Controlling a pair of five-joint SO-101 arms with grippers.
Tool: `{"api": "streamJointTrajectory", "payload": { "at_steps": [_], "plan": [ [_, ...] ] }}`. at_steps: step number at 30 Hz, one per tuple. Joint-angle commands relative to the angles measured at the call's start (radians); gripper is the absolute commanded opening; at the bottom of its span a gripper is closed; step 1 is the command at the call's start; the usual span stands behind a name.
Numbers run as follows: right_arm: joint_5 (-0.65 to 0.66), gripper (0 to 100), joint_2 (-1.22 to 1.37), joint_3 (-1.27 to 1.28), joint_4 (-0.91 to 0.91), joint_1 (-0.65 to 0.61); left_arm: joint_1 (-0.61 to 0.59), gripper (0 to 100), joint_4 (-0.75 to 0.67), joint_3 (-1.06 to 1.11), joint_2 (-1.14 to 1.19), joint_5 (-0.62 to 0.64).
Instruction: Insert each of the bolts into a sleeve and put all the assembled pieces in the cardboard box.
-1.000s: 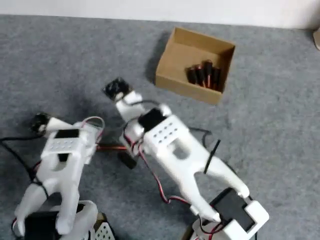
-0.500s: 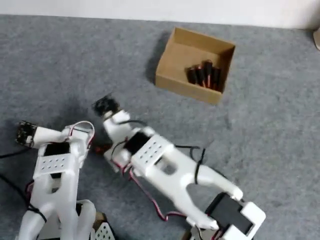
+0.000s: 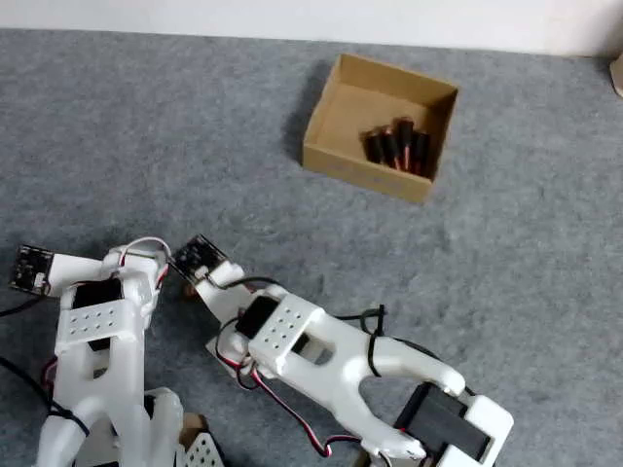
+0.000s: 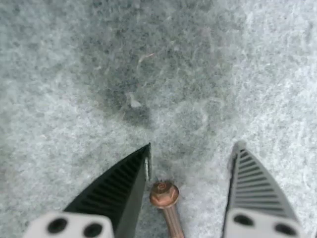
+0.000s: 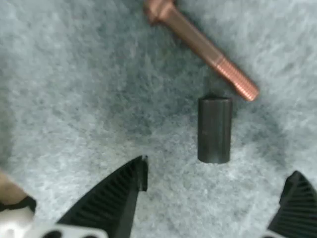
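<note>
Left tool [image 4: 193, 146] spread, straddling bolt [image 4: 165, 194]; right tool [image 5: 220, 166] spread near sleeve [image 5: 214, 130]; grey felt table [image 3: 146, 126].

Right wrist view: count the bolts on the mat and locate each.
1. The bolt lies slantwise on the mat, threaded tip near one end of the black sleeve. Others may lie outside this view.

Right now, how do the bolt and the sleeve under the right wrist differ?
The bolt is copper-coloured; the sleeve is black. The bolt is longer and thinner, with a head and threaded tip; the sleeve is a short plain tube. The bolt lies slanted to the sleeve, its threaded tip near one sleeve end. Both lie loose on the grey mat, not yet joined.
</note>
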Motion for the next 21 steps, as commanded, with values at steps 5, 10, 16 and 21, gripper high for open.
{"api": "streamJointTrajectory", "payload": {
  "at_steps": [5,10,16,21],
  "plan": [
    [0.002,38.5,-0.035,0.036,-0.125,-0.008,-0.010,25,0.005,-0.010,-0.022,0.006],
    [0.011,38.5,-0.033,0.036,-0.170,-0.012,-0.010,25,0.005,-0.010,-0.022,0.006],
    [0.011,38.5,-0.019,0.038,-0.174,-0.013,-0.012,25,0.005,-0.010,-0.022,0.006],
    [0.011,30.4,0.099,0.028,-0.176,-0.008,-0.062,25,-0.051,-0.001,-0.019,0.006]
  ]
}}
